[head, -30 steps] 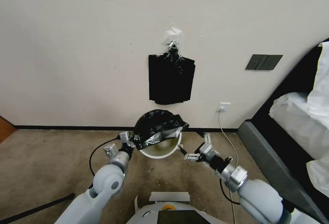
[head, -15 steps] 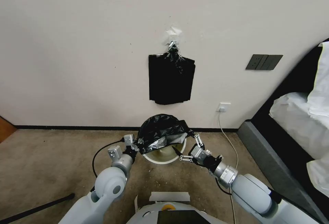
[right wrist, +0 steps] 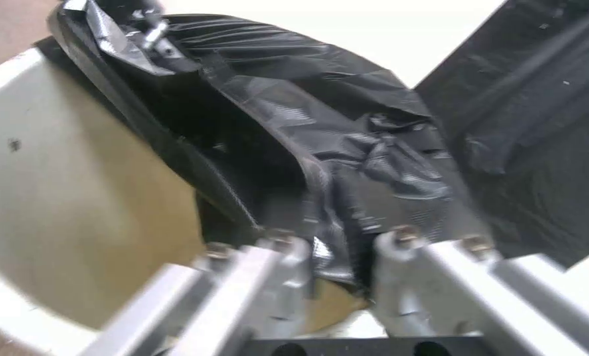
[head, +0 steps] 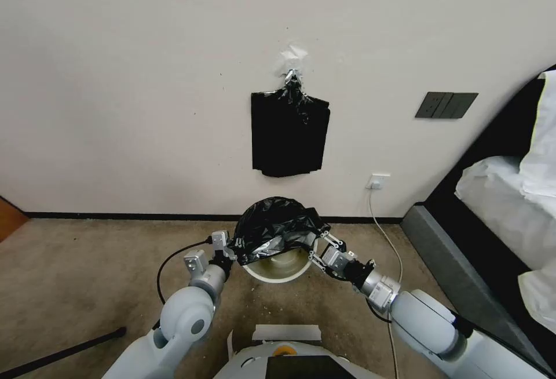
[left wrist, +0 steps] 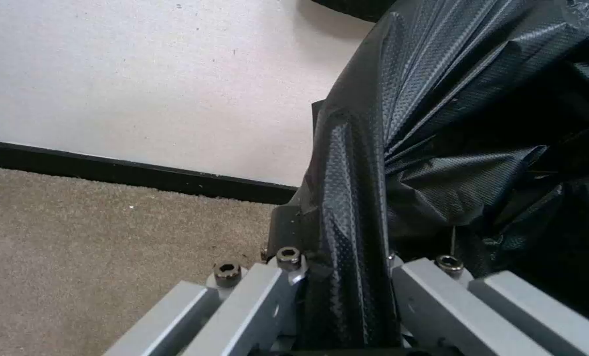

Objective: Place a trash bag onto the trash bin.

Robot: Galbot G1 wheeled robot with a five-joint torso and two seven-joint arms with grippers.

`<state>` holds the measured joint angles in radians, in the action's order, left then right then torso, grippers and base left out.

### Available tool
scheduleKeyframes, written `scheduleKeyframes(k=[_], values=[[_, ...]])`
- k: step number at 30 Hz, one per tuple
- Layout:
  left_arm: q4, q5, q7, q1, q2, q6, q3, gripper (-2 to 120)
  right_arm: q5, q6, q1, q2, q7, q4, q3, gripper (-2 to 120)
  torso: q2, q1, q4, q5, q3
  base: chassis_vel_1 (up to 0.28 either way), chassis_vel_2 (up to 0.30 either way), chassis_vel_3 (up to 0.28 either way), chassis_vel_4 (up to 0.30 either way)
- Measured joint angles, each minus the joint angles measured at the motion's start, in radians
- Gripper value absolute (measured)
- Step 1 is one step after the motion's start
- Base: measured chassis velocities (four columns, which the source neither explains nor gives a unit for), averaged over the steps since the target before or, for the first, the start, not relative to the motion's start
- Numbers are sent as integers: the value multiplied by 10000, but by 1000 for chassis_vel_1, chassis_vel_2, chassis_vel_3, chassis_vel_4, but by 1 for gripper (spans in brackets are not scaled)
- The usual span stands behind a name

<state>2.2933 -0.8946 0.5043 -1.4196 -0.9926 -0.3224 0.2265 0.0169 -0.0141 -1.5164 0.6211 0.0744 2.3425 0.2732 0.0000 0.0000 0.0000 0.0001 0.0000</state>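
trash bag: glossy black, crumpled, domed over the top of the bin, stretched between the 2 grippers; its front edge is lifted, so the bin's mouth shows under it. In the left wrist view it is a fan of pleats running into the jaws.
trash bin: cream-white round bucket on the carpet, close to the wall, under the bag; near rim and part of the inner wall visible. In the right wrist view the pale inner wall sits beside the bag's edge.
left gripper: at the bin's left side, jaws clamped on the bag's left edge; the left wrist view shows a fold of the film pinched between the 2 grey fingers.
right gripper: at the bin's right side by the rim, jaws around the bag's right edge; in the right wrist view the film lies between the fingers, gripped.
stack of black bags: flat rectangle hanging on the wall above the bin, bunched at its top, apart from the bag.
wall socket: white, right of the bin, with a white cable going down to the floor.
bed: far right, white bedding on a dark frame.
floor: brown carpet.
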Motion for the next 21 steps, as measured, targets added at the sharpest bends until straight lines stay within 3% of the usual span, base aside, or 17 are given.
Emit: scheduleKeyframes(k=[8, 14, 17, 21], values=[[23, -475, 309, 136, 5, -159, 134, 1, -104, 918, -28, -139, 183, -146, 24, 0, 0, 0, 1, -1, 0, 0, 0, 0, 0], [24, -1665, 959, 483, -34, -388, 320, 1, -378, 1808, -208, -203, 713, -280, 122, 0, 0, 0, 0, -2, 0, 0, 0, 0, 0], [97, -2886, 1439, 743, 13, -497, 509, 1, -452, 2627, -577, -237, 1598, -457, 279, 0, 0, 0, -1, -1, 0, 0, 0, 0, 0], [198, -3692, 1783, 882, 130, -557, 622, 1, -368, 3036, -804, -187, 2301, -573, 309, 0, 0, 0, 0, -2, 1, 0, 0, 0, 0]])
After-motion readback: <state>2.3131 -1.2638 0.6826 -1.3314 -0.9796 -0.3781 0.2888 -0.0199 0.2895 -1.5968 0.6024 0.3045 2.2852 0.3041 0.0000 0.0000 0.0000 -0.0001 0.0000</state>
